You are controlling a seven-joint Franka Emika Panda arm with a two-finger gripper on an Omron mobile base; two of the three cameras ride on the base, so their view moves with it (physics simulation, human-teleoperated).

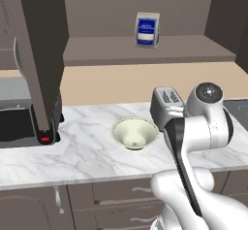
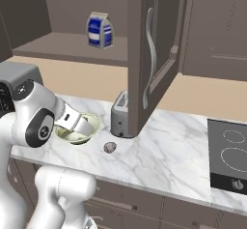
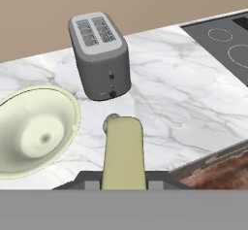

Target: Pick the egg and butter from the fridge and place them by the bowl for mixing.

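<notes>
Butter (image 3: 124, 151), a pale yellow-olive rectangular stick, is clamped in the pincer (image 3: 124, 184), long axis pointing forward toward the small grey-white egg (image 3: 111, 120) on the marble surface (image 3: 169, 103). Wide cream-green bowl (image 3: 34, 129) lies just left; set-down spot is directly below.

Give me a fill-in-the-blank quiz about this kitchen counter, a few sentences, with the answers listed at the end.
1. The gripper is shut on the ____.
2. The egg lies on the marble counter between the bowl and the silver ____.
3. Nothing lies inside the ____.
4. The blue and white carton stands on a ____ above the counter.

Answers: butter; toaster; bowl; shelf
</notes>
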